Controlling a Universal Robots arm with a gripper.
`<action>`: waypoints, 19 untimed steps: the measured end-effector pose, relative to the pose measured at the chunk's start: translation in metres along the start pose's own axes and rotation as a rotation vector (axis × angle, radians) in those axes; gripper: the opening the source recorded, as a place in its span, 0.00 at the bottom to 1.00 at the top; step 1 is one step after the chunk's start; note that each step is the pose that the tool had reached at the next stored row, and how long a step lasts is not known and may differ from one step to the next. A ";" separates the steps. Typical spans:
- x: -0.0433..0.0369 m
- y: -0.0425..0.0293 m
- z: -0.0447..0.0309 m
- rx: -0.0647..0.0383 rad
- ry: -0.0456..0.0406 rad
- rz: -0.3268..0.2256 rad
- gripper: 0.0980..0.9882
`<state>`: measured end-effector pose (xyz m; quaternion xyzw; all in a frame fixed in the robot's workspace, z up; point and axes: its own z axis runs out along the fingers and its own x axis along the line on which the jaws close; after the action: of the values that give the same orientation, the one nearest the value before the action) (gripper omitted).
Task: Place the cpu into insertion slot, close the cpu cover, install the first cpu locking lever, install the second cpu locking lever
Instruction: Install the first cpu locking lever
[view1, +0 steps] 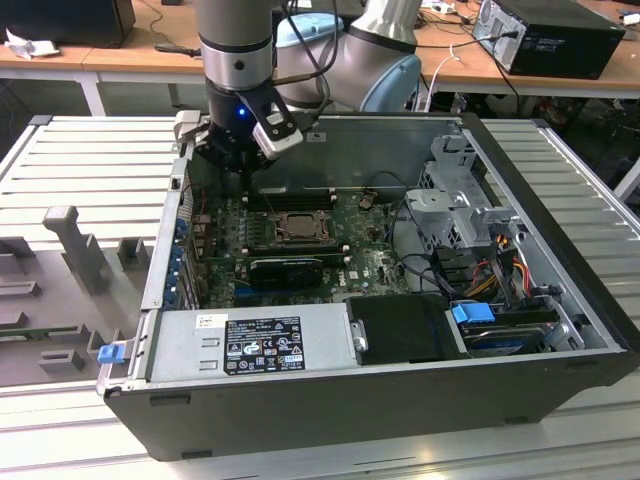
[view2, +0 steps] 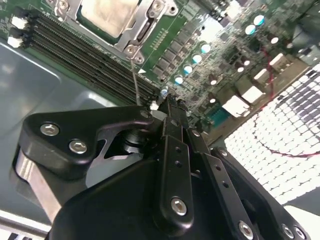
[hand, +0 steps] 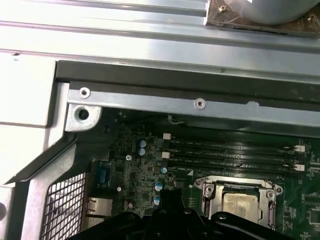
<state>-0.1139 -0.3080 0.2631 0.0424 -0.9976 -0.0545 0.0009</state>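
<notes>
While the case lies open, the cpu fills the insertion slot.

The gripper, fingers together, is hanging low over the board beside the socket, hemmed by the memory slots and the case wall. A thin lever is slanting from the socket's frame to just beside its tips. Room is lying open above the socket. The memory slots are standing just beside it, and the drive cage and cables are crowding the exterior view's right.
</notes>
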 end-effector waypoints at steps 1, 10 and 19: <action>-0.0006 0.0023 0.0011 0.000 0.0000 0.000 0.01; -0.0070 0.0068 0.0050 0.000 -0.0004 0.004 0.01; -0.0179 0.0057 0.0065 0.000 0.0000 0.004 0.01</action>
<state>-0.0966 -0.3001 0.2573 0.0406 -0.9977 -0.0545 0.0010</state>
